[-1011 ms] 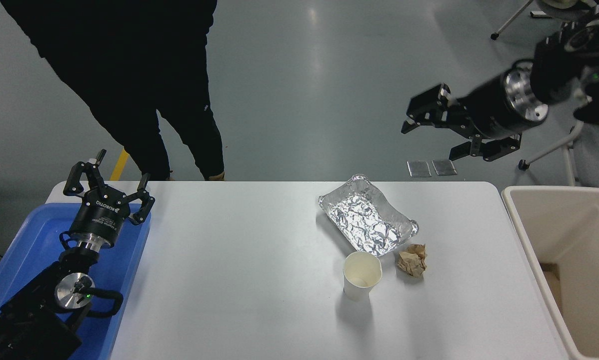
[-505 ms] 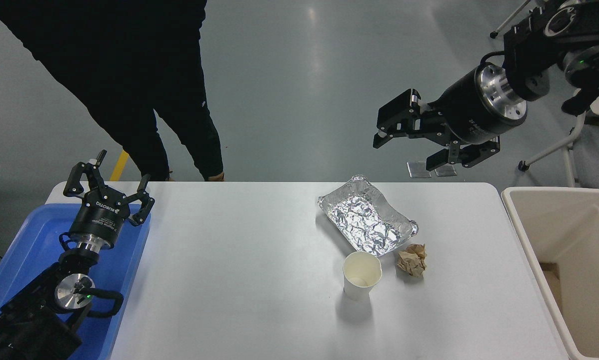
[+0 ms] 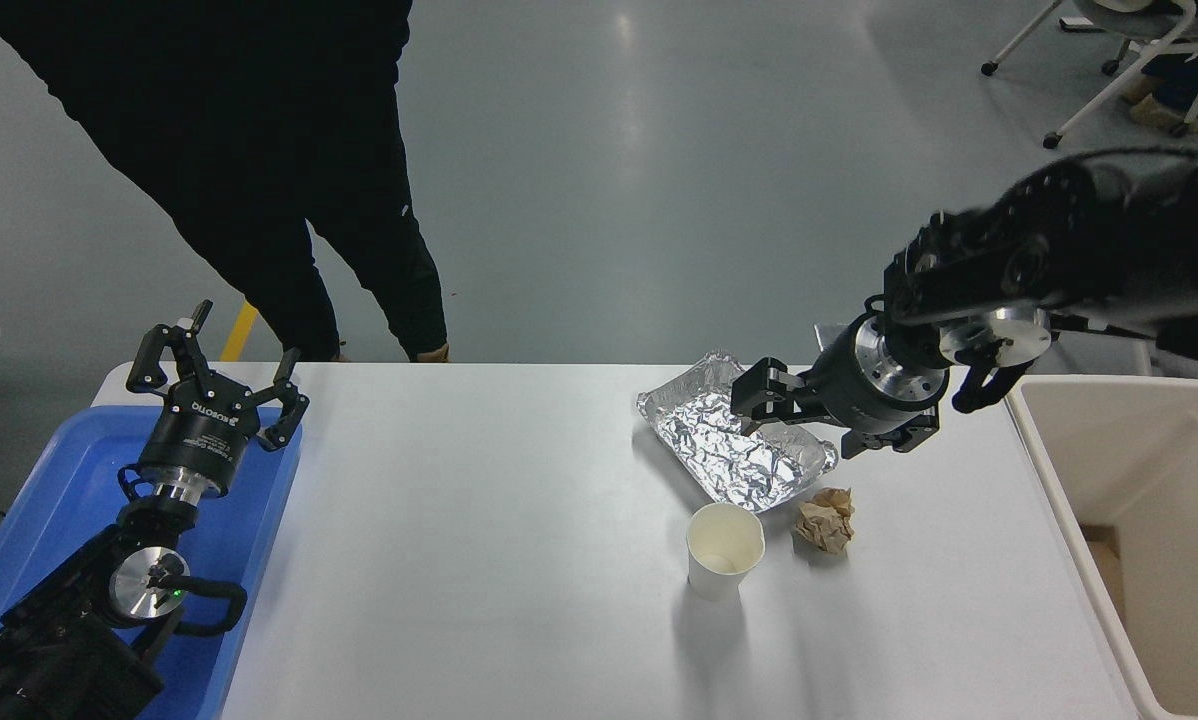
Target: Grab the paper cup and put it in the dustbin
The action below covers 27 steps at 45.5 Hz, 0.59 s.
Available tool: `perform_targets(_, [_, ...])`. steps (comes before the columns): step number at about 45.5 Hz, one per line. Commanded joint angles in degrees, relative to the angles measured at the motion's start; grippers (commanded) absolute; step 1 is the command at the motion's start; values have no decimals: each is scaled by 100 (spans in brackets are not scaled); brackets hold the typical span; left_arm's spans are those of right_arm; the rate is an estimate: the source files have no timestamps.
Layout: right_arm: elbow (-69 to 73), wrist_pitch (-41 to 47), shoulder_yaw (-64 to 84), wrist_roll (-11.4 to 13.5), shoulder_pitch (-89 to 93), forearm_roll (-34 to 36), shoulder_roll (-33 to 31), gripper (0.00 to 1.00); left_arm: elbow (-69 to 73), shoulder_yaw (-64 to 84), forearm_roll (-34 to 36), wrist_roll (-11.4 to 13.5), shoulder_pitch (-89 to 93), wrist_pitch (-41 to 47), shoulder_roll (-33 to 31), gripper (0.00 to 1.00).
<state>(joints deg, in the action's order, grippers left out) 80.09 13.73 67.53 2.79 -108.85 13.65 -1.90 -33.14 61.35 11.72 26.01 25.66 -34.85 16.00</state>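
The white paper cup [image 3: 724, 551] stands upright on the white table [image 3: 479, 560], right of its middle and toward the front. The beige dustbin [image 3: 1057, 480] stands off the table's right edge. My right gripper [image 3: 794, 420] is open and empty, high above the table, behind and to the right of the cup and apart from it. My left gripper [image 3: 217, 362] is open and parked over the blue tray at the lower left.
A crinkled silver foil tray [image 3: 719, 445] lies just behind the cup. A crumpled brown paper ball [image 3: 825, 521] lies right of the cup. A blue plastic tray [image 3: 49, 490] sits at the table's left end. A person in black [image 3: 259, 150] stands at the far left side.
My right arm has swung down and toward me from high above the floor behind the table to a lower place still well above the table. The cup, the left arm and the bin have not moved.
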Motion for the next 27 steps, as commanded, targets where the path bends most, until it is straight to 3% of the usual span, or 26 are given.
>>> perform_targets(1, [-318,-407,23,2,786,15,190,100,0,0,-3,0,0,5,-1,98])
perform_targets(27, [-810,-415,-170,-7,1454,-29,190,99,0,0,-3,0,0,5,-1,98])
